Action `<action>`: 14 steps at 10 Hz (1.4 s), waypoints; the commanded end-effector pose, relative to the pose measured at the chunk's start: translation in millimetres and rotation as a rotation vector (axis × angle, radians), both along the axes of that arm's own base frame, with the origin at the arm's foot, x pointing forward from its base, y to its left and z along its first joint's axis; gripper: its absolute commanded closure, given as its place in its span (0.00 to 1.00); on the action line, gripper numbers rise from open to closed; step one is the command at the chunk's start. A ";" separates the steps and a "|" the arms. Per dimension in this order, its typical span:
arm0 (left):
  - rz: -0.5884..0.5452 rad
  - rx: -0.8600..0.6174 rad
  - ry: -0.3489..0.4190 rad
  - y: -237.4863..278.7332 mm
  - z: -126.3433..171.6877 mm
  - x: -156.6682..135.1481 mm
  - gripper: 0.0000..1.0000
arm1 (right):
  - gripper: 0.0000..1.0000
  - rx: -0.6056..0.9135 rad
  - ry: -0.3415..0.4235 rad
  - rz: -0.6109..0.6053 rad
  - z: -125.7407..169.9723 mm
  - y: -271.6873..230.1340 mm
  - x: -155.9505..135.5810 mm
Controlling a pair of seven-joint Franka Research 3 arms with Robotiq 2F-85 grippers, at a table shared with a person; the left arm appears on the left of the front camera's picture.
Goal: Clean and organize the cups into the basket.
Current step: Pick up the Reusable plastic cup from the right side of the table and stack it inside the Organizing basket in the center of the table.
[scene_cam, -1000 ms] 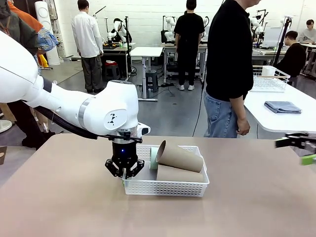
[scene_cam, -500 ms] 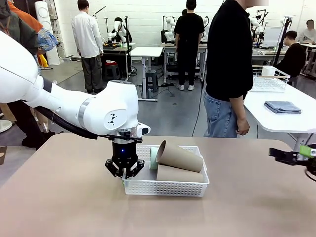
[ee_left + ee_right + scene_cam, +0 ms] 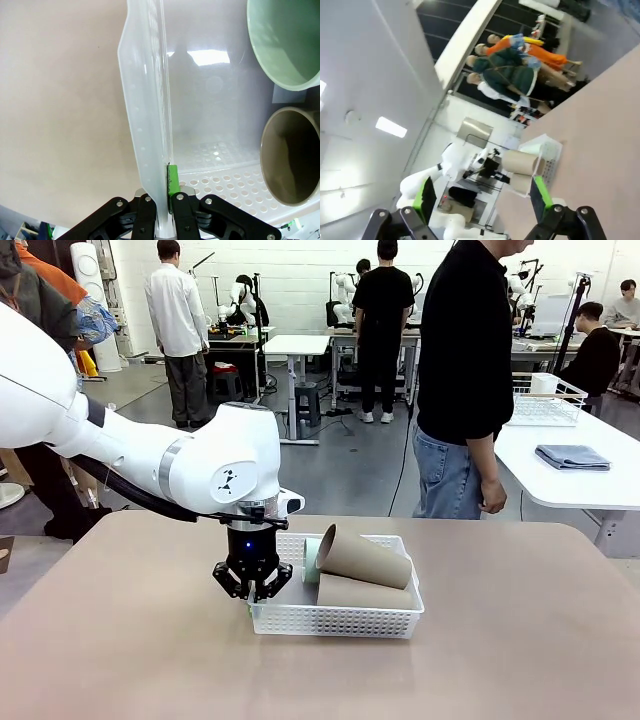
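The white perforated basket (image 3: 335, 621) sits mid-table with two tan cups (image 3: 365, 558) lying on their sides, one stacked on the other (image 3: 365, 592), and a mint green cup (image 3: 311, 560) behind them. My left gripper (image 3: 252, 586) is shut on the basket's left wall. The left wrist view shows that wall (image 3: 145, 125) pinched in my left gripper (image 3: 161, 205), with the green cup's mouth (image 3: 280, 45) and a tan cup's mouth (image 3: 292, 155) inside. My right gripper (image 3: 482, 196) is open and empty, raised and tilted, looking at the basket (image 3: 547, 150) and tan cups (image 3: 520, 160) from afar.
A person (image 3: 465, 370) stands at the table's far edge, side-on, hand hanging down. A second white table at the right carries a wire basket (image 3: 545, 400) and a folded grey cloth (image 3: 572, 456). The brown tabletop (image 3: 500, 650) is bare around the basket.
The right gripper, seen at the front view's right edge earlier, has drawn out of that picture. The left gripper, basket and cups have not moved.
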State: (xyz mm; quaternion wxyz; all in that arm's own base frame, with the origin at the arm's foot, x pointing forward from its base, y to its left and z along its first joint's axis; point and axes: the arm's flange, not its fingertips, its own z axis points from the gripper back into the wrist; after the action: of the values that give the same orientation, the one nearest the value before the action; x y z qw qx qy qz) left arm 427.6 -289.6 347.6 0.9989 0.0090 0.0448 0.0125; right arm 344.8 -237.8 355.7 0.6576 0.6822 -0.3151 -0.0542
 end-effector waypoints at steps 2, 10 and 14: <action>-0.001 0.004 -0.001 0.8 -1.0 -2.2 1.00 | 0.00 -0.096 0.067 -0.001 18.0 30.8 -15.5; -0.001 0.004 -0.001 0.8 -1.0 -2.2 1.00 | 0.00 -0.199 0.292 0.102 62.1 -12.1 -80.2; -0.001 0.004 -0.001 0.8 -1.0 -2.2 1.00 | 0.00 -0.228 0.319 0.235 73.9 -49.2 -97.8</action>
State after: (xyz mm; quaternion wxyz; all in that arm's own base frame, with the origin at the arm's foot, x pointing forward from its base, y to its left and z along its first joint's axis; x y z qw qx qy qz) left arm 427.6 -289.6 347.5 0.9989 0.0090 0.0449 0.0126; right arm 246.3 -274.1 425.8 0.7708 0.6166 -0.1457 -0.0665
